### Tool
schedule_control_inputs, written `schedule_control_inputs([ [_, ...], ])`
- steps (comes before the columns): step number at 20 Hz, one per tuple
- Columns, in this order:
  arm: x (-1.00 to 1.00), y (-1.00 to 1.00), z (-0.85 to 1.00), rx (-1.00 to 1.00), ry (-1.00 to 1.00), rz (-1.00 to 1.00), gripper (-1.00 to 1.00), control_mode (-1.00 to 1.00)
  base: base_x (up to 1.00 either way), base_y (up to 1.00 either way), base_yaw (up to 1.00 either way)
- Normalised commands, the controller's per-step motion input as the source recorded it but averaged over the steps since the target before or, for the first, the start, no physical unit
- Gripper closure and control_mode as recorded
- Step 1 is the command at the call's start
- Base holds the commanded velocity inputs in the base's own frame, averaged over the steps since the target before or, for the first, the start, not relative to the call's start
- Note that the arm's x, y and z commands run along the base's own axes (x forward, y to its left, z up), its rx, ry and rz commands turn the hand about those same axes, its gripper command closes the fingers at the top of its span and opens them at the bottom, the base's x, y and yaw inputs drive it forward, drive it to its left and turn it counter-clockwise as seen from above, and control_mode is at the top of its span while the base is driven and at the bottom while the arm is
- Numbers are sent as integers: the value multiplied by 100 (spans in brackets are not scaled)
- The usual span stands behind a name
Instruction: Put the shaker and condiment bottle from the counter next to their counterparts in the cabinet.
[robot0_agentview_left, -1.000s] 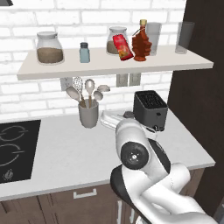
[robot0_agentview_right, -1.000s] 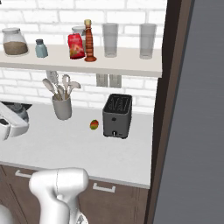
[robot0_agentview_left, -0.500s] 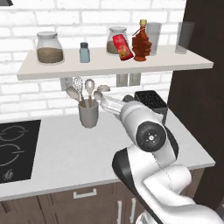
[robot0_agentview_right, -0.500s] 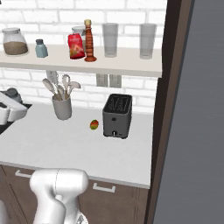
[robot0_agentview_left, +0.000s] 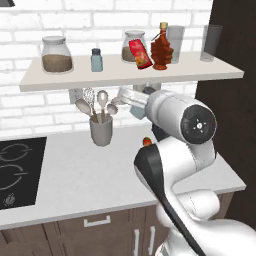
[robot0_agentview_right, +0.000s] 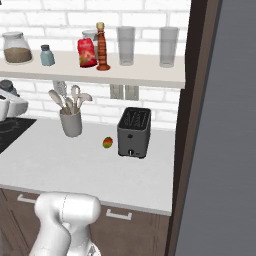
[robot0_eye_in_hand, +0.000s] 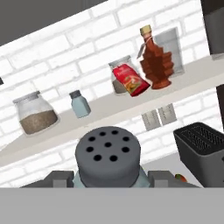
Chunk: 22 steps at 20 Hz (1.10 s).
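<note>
A: What stood on the cabinet (robot0_agentview_left: 200, 76)?
B: From the left: a glass jar (robot0_agentview_left: 56, 54), a small shaker (robot0_agentview_left: 96, 60), a second jar (robot0_agentview_left: 131, 46) behind the slim red container (robot0_agentview_left: 140, 54), the condiment bottle (robot0_agentview_left: 161, 47) and two tumblers (robot0_agentview_right: 126, 45).
A: And the counter (robot0_agentview_right: 60, 160)?
B: A utensil holder (robot0_agentview_right: 71, 123), a small fruit (robot0_agentview_right: 107, 143) and a toaster (robot0_agentview_right: 134, 132); the hob (robot0_agentview_left: 17, 170) was set in it.

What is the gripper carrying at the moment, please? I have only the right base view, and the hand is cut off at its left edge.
Observer: The gripper is shut on the shaker; the hand view shows its dark perforated cap between the finger tips.
Operator: Thank you. Where is the hand relative to the shelf?
Observer: In the left base view it sits below the cabinet board, up and to the right of the utensil holder.
</note>
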Motion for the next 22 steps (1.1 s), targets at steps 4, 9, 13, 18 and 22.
schedule_control_inputs([
  [4,0,4,42,0,0,7,100,-100,0,0,0],
  [9,1,0,32,0,0,4,100,-100,0,0,0],
  [13,0,0,31,0,0,5,100,-100,0,0,0],
  [18,13,0,21,0,0,8,100,-100,0,0,0],
  [22,34,0,22,0,0,8,100,-100,0,0,0],
])
